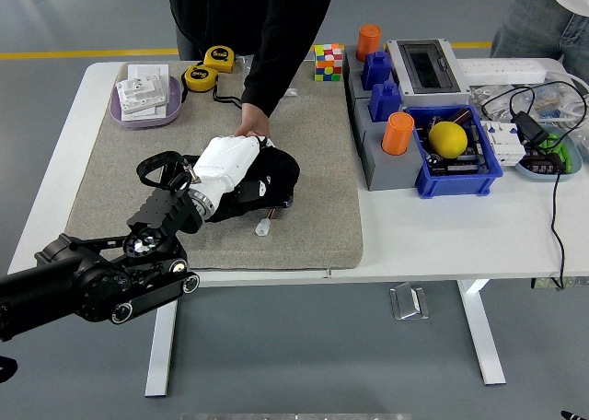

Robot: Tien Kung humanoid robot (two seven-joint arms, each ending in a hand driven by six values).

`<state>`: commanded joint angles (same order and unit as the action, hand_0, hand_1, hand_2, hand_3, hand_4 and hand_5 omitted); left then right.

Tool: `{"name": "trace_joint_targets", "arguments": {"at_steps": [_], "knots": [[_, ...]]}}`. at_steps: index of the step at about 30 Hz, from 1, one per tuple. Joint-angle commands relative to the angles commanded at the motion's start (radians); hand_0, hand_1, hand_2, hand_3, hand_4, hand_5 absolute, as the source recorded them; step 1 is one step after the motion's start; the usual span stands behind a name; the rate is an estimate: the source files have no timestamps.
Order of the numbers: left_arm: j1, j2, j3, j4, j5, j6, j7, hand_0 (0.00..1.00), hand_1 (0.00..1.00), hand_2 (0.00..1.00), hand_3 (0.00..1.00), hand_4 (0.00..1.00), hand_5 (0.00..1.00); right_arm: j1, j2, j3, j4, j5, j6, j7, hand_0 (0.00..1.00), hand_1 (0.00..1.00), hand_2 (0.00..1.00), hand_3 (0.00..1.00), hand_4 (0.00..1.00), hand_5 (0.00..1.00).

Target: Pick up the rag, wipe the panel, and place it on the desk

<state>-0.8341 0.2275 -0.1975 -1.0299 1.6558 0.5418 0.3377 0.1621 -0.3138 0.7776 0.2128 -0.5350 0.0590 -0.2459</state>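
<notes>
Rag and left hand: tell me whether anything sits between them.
Nothing visible does. The left hand lies directly on the black rag on the grey mat. A person's hand rests beside the rag's far edge, not between them.

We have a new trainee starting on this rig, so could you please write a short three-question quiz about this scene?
1. True or false: the right hand is wiping beside the left hand.
2. What colour is the rag under the robot's hand?
3. Where is the yellow ball? A) in the blue bin B) on the grey mat C) in the purple tray

Key: 1. False; only the left hand shows. 2. Black. 3. A.
</notes>
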Motion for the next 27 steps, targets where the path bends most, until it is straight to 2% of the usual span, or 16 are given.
{"name": "trace_joint_targets", "arguments": {"at_steps": [27], "knots": [[0.051,0.083,-0.088,0.023,0.028,-0.005,0.000,0.192,0.122,0.496,0.484,0.268,0.002,-0.009,0.011,0.023,-0.001,-0.007,-0.003,0.003,0.756,0.566,0.700,0.597,0.998,0.546]]}}
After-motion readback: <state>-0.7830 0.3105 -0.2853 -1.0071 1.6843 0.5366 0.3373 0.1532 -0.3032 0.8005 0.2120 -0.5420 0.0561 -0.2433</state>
